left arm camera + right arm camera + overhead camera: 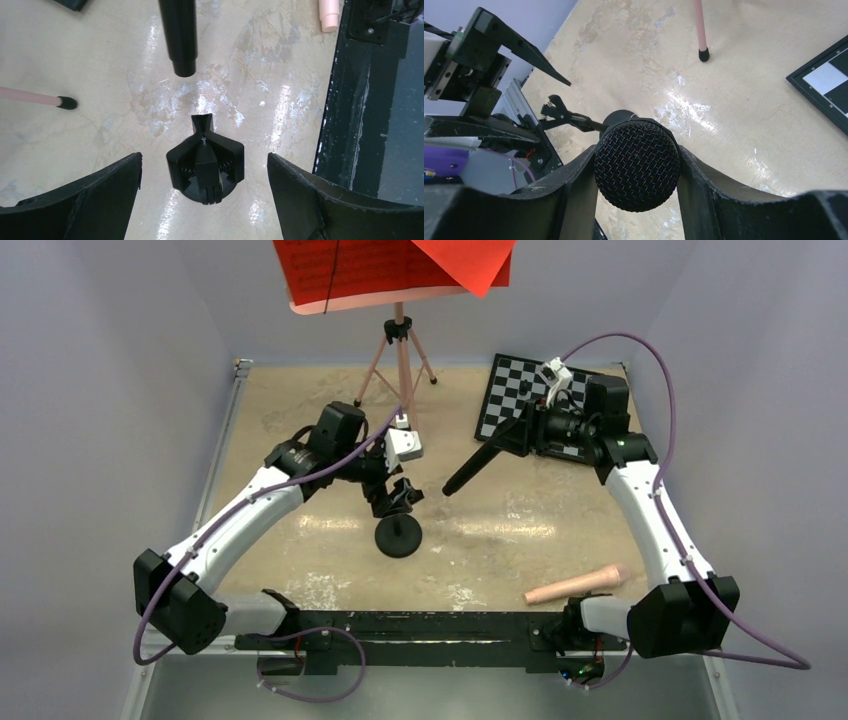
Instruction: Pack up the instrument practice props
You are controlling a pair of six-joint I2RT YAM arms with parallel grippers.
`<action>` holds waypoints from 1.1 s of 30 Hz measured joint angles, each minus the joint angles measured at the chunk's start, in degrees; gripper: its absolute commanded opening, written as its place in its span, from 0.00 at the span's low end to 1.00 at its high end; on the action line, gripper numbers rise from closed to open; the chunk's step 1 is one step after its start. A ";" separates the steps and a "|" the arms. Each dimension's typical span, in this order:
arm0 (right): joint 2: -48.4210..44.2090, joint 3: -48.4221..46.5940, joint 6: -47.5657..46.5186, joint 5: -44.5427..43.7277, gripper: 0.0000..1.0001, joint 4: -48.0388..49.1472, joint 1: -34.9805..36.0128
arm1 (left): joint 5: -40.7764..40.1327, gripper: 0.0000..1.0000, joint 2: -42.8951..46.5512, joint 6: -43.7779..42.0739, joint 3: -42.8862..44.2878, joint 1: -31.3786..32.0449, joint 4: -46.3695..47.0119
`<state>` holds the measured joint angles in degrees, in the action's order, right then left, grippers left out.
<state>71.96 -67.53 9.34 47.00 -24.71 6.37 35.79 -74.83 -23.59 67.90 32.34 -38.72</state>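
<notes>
The pink tripod music stand (402, 350) stands at the back, its tray holding red sheet-music pages (390, 265). The small black round-base mic stand (398, 537) stands mid-table. Its clip top (205, 167) sits between the spread fingers of my left gripper (398, 495), which is open and not touching it in the left wrist view (204, 157). My right gripper (522, 432) is shut on the black microphone (480, 465) and holds it above the table, handle pointing at the mic stand. The mesh head (637, 167) is clamped between its fingers. The handle end (180, 40) shows just beyond the clip.
A black-and-white chessboard (510, 390) lies at the back right, under my right arm. A loose pink tube (578, 585) lies near the front right. A black-tipped tripod foot (66, 103) rests close to my left gripper. A black rail (420, 625) runs along the near edge.
</notes>
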 measured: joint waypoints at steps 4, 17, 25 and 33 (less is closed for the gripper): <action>-1.64 -2.27 -1.95 0.07 0.00 -2.62 0.00 | -2.62 1.00 2.99 0.76 1.55 0.00 0.28; -4.31 -13.97 2.78 11.39 0.00 -1.05 0.33 | 2.78 0.93 -4.81 6.73 26.05 2.86 7.52; -1.95 -14.53 8.63 14.34 0.00 2.93 1.86 | 3.15 0.91 -12.57 11.08 30.38 7.82 6.86; -1.90 -14.53 11.19 14.53 0.00 5.57 3.45 | 1.40 0.62 -14.51 13.14 32.39 9.44 3.87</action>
<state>70.06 -82.06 20.53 61.54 -19.14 9.82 37.19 -89.34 -10.46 100.29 41.78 -34.85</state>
